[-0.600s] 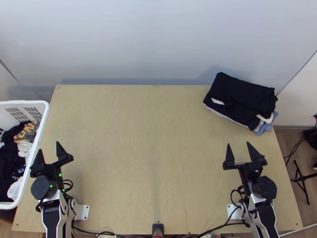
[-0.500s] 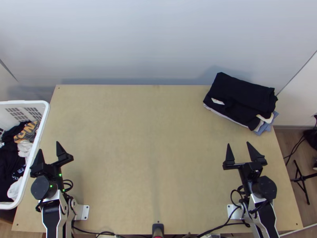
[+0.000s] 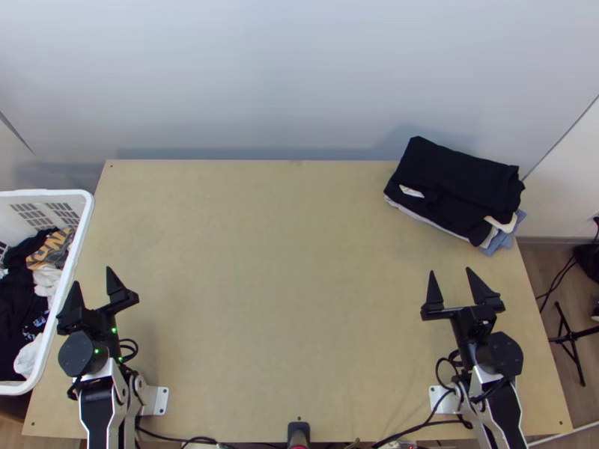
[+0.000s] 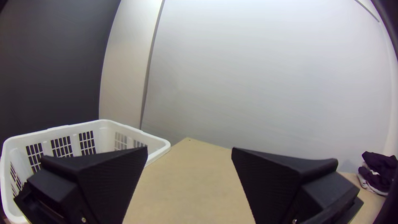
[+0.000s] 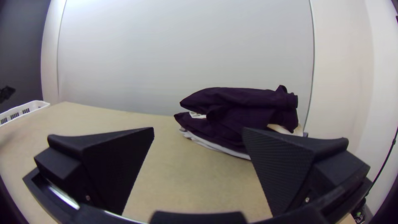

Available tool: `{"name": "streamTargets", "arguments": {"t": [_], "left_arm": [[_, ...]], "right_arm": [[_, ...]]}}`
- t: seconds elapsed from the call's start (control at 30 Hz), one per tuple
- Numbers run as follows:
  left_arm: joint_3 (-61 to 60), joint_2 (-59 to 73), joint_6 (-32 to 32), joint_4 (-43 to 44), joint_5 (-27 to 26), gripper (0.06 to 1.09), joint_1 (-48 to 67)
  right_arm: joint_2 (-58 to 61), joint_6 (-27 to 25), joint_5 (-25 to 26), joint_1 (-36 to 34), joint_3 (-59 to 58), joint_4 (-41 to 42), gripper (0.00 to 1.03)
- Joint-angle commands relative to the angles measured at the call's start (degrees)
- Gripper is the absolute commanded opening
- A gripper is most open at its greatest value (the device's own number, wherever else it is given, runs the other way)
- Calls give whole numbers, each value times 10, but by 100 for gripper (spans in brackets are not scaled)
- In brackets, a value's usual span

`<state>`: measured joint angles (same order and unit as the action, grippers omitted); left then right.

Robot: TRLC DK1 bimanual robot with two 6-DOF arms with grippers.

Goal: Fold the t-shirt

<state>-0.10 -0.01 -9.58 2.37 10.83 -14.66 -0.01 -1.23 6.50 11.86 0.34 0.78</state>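
Nothing had moved; my black left gripper [image 3: 93, 275] and right gripper [image 3: 451, 271] stood wide, lower left and right. I judged the t-shirt lay among bunched clothes [image 3: 19, 299] in the white plastic basket [image 3: 52, 193], far left, folding unstarted.

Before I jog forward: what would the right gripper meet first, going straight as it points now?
Likely the stack of folded clothes, near its left end in the top view. How high the right gripper sits is unclear; it might pass above.
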Motion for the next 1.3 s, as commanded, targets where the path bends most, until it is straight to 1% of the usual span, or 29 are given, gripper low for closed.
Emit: {"name": "streamTargets", "arguments": {"t": [0.0, 1.03, 1.13, 1.23, 1.27], "left_arm": [[0, 0, 0, 0, 0, 104, 0], [0, -1, -4, 3, -4, 104, 5], [1, -2, 11, 4, -3, 104, 1], [30, -1, 61, 18, -4, 104, 4], [46, -1, 73, 11, -4, 104, 3]], "right_arm": [[0, 0, 0, 0, 0, 0, 99], [0, 0, 0, 0, 0, 0, 99], [0, 0, 0, 0, 0, 0, 99], [0, 0, 0, 0, 0, 0, 99], [0, 0, 0, 0, 0, 0, 99]]}}
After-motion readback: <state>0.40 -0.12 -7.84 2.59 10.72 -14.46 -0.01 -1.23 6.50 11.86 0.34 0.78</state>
